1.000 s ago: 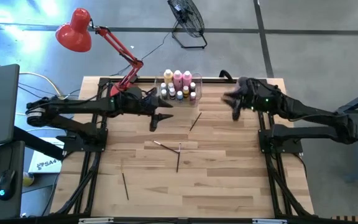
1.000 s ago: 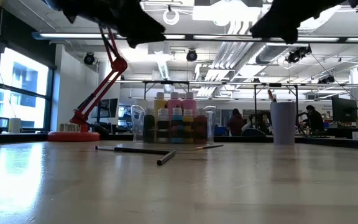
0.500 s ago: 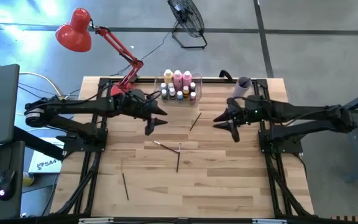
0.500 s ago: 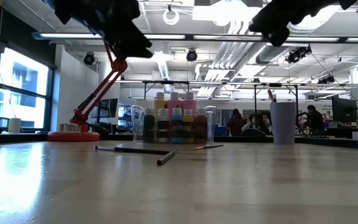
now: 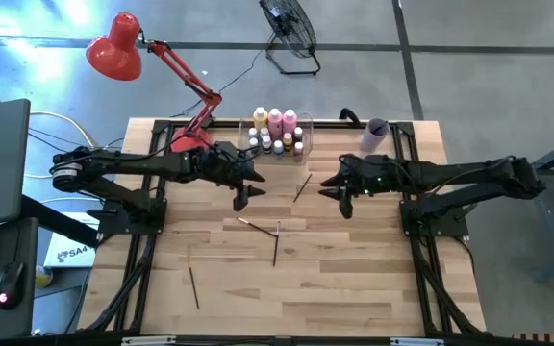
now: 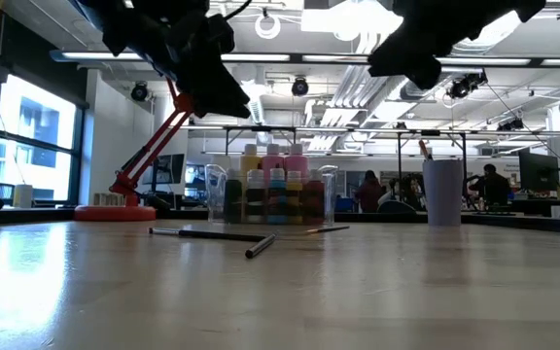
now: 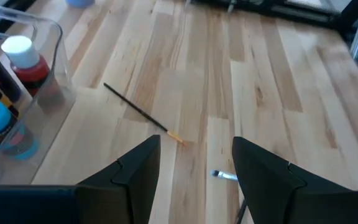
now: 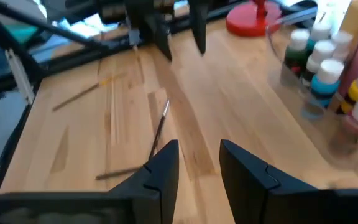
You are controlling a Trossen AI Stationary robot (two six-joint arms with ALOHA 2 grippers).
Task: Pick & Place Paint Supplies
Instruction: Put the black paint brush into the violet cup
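The clear bin (image 5: pixel 277 135) stands at the table's far edge, holding tall pink and yellow bottles and tiny white-capped bottles (image 8: pixel 321 62). Thin paintbrushes lie flat on the wood: one between the grippers (image 5: pixel 302 187), two crossing near mid-table (image 5: pixel 275 240), one toward the near left (image 5: pixel 193 286). My left gripper (image 5: pixel 243 197) hovers open above the table, left of the middle brush (image 7: pixel 142 115). My right gripper (image 5: pixel 341 199) hovers open to that brush's right; its wrist view shows the crossing brushes (image 8: pixel 160 127) ahead. Both hang high in the low view (image 6: pixel 212 83) (image 6: pixel 411 58).
A lilac cup (image 5: pixel 374 135) stands at the far right, right of the bin. A red desk lamp (image 5: pixel 113 48) has its base (image 5: pixel 183 141) at the far left corner. Bare wood stretches over the near half of the table. People show in the room beyond the table.
My right gripper has swung from beside the lilac cup toward the table's left and near edge, uncovering the cup, and now hangs right of the middle brush. My left gripper has shifted slightly toward the near edge and come lower. No supplies have moved.
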